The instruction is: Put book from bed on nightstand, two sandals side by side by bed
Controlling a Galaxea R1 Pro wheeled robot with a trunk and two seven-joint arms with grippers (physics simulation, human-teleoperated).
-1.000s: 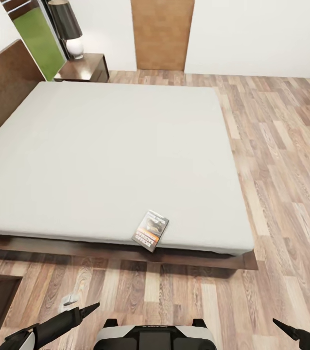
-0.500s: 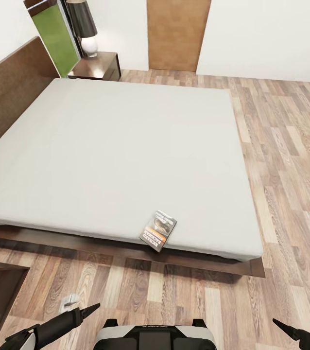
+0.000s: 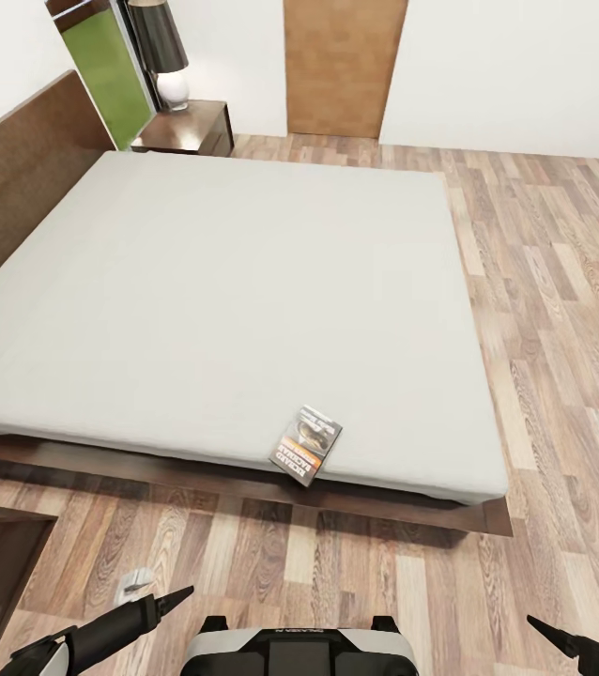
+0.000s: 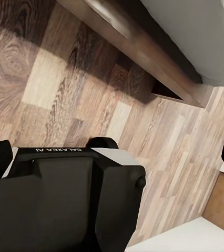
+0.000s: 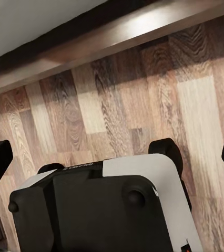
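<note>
The book (image 3: 306, 444) lay flat on the pale mattress of the bed (image 3: 224, 282), close to its near edge and toward the foot corner. A nightstand (image 3: 187, 127) with a lamp (image 3: 163, 47) stood at the far side by the headboard. Both grippers, left (image 4: 112, 157) and right (image 5: 112, 157), hung low over the wood floor (image 3: 544, 310), fingers spread apart, holding nothing

You have a matt, smooth pale-grey cloth mattress on the bed (image 3: 224, 282), framed in dark wood with a soft sheen. The floor (image 3: 562, 310) is grained wood plank. The book (image 3: 306, 445) has a printed paper cover. The nightstand (image 3: 187, 130) is polished dark wood.
</note>
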